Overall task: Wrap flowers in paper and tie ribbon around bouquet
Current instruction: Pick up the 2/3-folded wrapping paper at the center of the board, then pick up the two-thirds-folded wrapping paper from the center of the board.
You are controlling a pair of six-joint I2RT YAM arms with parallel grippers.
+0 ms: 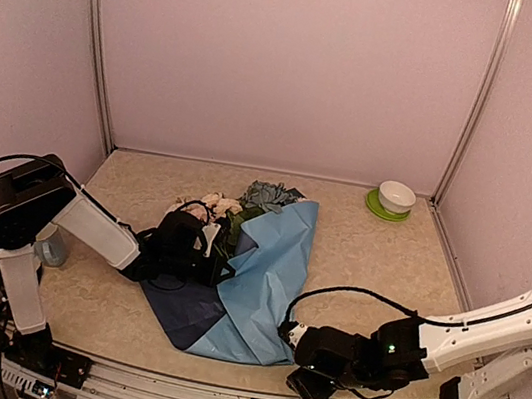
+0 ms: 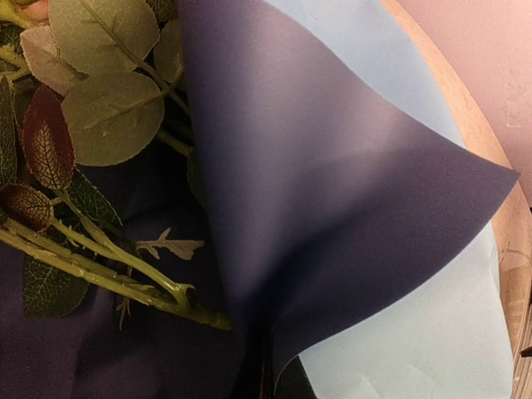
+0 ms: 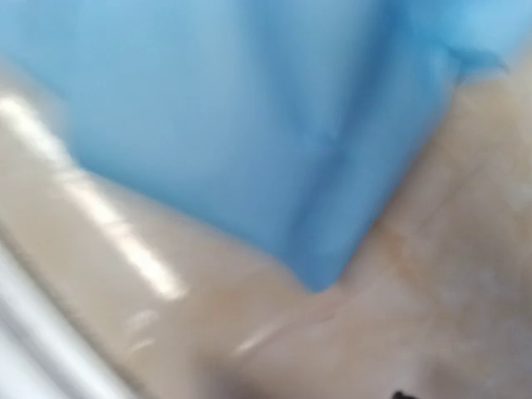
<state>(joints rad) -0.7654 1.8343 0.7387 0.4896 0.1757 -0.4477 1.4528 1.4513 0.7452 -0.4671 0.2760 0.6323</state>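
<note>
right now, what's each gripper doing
left gripper: shut, pinching a fold of the paper.
right gripper: open, cannot tell whether its fingers are moving, its wrist view is blurred.

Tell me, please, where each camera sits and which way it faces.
Top: above and behind, looking down at the table; left arm, right arm show.
Left wrist: close over flowers and paper, its dark side; no robot part clear.
Right wrist: blurred, close over paper corner; no robot part clear.
Shared: paper in all three.

The beige table (image 1: 377, 263) carries the paper (image 1: 268, 281) and a green plate (image 1: 370, 205).
</note>
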